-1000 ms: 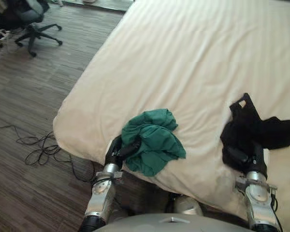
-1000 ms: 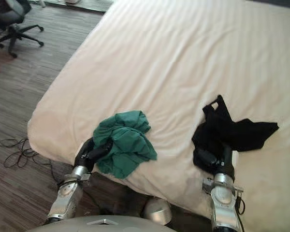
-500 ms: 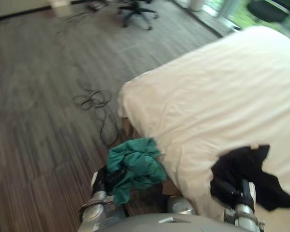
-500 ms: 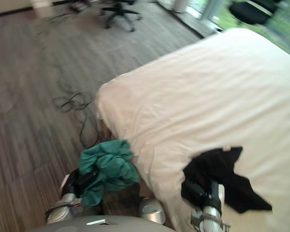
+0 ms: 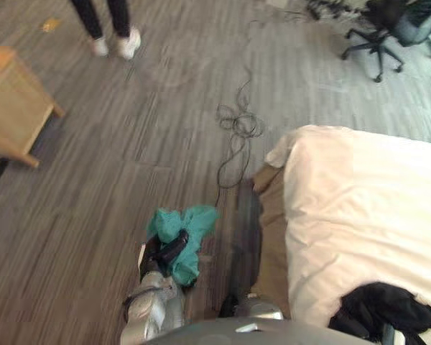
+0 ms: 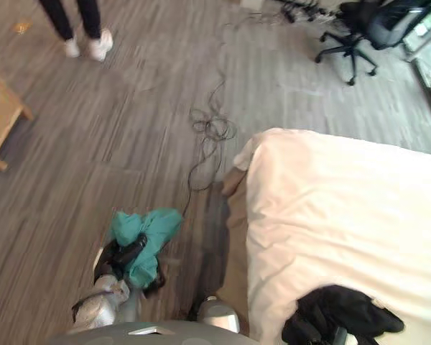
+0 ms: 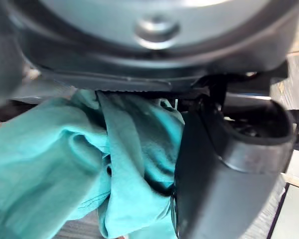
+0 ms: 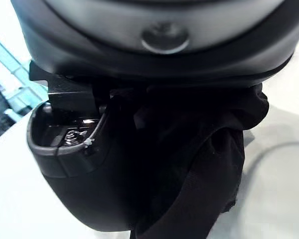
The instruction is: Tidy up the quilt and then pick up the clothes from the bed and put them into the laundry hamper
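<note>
Carried off the bed [image 5: 359,208], the green garment [image 5: 181,231] now hangs over the floor [image 5: 129,129] at lower centre, left hand [image 5: 165,253] curled round it; right hand [image 8: 79,169] clutches the black garment [image 5: 388,313], lower right

The left hand [image 5: 167,253] grips a bunched green garment [image 5: 189,228] over the wooden floor [image 5: 93,180], just beside the corner of the bed [image 5: 366,201]. A black garment [image 5: 388,310] is held in the right hand at the near edge of the bed's white quilt [image 5: 373,237]. Farther off, a person's legs in white shoes [image 5: 109,32] stand near a wooden cabinet [image 5: 11,100], and an office chair [image 5: 391,29] is beyond the bed.
</note>
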`<state>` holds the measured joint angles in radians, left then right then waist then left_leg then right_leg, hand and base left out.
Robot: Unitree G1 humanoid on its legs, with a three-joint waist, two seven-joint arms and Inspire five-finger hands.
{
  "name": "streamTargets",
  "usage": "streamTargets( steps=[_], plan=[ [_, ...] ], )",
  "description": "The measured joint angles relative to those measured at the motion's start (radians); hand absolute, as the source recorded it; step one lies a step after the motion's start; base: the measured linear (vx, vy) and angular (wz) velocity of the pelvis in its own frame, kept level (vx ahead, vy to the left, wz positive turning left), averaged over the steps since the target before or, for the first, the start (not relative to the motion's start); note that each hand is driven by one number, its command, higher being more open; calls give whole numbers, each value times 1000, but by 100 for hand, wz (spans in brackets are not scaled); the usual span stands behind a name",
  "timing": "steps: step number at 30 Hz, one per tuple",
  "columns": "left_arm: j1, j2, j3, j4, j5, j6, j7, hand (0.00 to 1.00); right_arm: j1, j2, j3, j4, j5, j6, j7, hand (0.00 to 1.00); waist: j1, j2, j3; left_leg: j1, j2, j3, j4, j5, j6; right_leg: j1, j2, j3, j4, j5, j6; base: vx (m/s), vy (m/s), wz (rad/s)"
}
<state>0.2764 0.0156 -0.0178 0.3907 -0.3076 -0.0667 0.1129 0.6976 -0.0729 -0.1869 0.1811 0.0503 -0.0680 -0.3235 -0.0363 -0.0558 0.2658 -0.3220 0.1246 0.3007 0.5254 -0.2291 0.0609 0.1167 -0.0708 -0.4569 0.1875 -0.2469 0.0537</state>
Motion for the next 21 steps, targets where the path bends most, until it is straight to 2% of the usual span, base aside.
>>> streamTargets(
  steps=[1, 2, 3, 4, 5, 6, 7, 8, 9, 12, 14, 16, 17, 19, 20, 21],
  plan=[
    [-56, 24, -10, 55, 1, 10, 1, 0, -30, 36, -1, 30, 0, 3, -9, 0, 6, -20, 1, 17, -61, -44, -88, 55, -3, -15, -20, 5, 0, -3, 3, -87, 134, 112],
    [-88, 35, -34, 88, 2, 12, 1, 0, -34, 54, 1, 32, -1, -6, -10, 0, 3, -36, -4, 77, -149, -80, -286, 140, -13, -29, -36, 66, -14, -4, -10, -94, 112, 141],
    [-91, 37, -46, 90, 4, 10, 2, 0, -42, 59, 17, 45, -5, -19, -7, 0, -3, -63, -16, 112, -192, -54, -365, 128, 2, -36, -70, 82, -27, 8, -31, -35, 63, 130],
    [-88, 40, -53, 84, 5, 1, 3, 0, -51, 44, 38, 49, -5, -32, -2, 0, -5, -52, -16, 90, -172, 2, -268, 77, 60, -44, -82, 80, 0, 2, -21, 13, 49, 93],
    [-92, 27, -63, 111, 5, 6, 11, 0, -93, 16, 67, 76, -5, -39, 16, 0, -6, 2, 7, 93, -158, -17, -249, 110, 52, -48, -66, 113, 64, -2, -7, 19, 124, 78],
    [-91, 31, -72, 134, 5, 20, 13, 0, -168, 5, 115, 154, -7, -14, 57, 0, -7, 18, 4, 137, -176, -48, -322, 143, 36, -65, -66, 194, 95, 1, -17, 12, 161, 67],
    [-88, 35, -82, 136, 5, 20, 15, 0, -199, 5, 148, 190, -8, -4, 80, 0, -3, 29, 4, 160, -184, -64, -361, 160, 24, -63, -62, 216, 92, 1, -17, 1, 202, 70],
    [-86, 40, -102, 136, 5, 20, 15, 0, -238, 12, 200, 230, -12, 3, 120, 0, 10, 52, -2, 188, -193, -79, -416, 182, 21, -63, -64, 218, 91, 2, -12, 15, 140, 89],
    [-73, 42, -111, 130, 5, 17, 16, 0, -246, -22, 220, 230, -42, -8, 169, 0, 7, 64, -9, 205, -209, -92, -448, 194, 23, -65, -71, 225, 87, 2, -3, 27, 102, 93],
    [-49, 64, -112, 130, 5, 11, 18, 0, -257, -35, 239, 255, -44, -6, 184, 0, 17, 59, -23, 241, -216, -94, -500, 224, 20, -61, -69, 244, 60, 10, 10, 71, 15, 62],
    [-8, 100, -112, 124, 4, 5, 18, 0, -280, -33, 253, 300, -43, 0, 181, 0, 34, 33, -44, 277, -222, -91, -539, 243, 35, -69, -65, 244, -17, 38, 26, 81, -53, 0],
    [7, 106, -114, 124, 5, 5, 17, 0, -282, -33, 262, 311, -43, 2, 180, 0, 33, 23, -51, 300, -232, -90, -562, 252, 41, -71, -67, 245, -44, 72, 28, 75, -75, 0],
    [7, 107, -128, 127, 5, 5, 15, 0, -283, -33, 264, 312, -43, 2, 179, 0, 31, 24, -59, 313, -239, -93, -577, 260, 45, -66, -68, 256, -49, 102, 35, 69, -85, 3],
    [9, 103, -159, 128, 6, 5, 6, 0, -281, -44, 270, 312, -43, 3, 183, 0, 33, 36, -78, 336, -239, -93, -607, 275, 47, -52, -63, 257, -72, 106, 39, 79, -102, -2],
    [7, 101, -175, 128, 6, 5, 0, 0, -283, -46, 270, 312, -43, 3, 184, 0, 30, 40, -81, 344, -238, -98, -610, 277, 49, -33, -59, 254, -83, 107, 38, 64, -89, -2],
    [29, 110, -241, 132, 44, 3, -29, 0, -327, -68, 305, 374, -44, 3, 189, 0, -21, 41, -134, 372, -218, -121, -617, 286, 18, 27, -31, 242, -160, 136, 13, 34, -48, 2]
  ],
)
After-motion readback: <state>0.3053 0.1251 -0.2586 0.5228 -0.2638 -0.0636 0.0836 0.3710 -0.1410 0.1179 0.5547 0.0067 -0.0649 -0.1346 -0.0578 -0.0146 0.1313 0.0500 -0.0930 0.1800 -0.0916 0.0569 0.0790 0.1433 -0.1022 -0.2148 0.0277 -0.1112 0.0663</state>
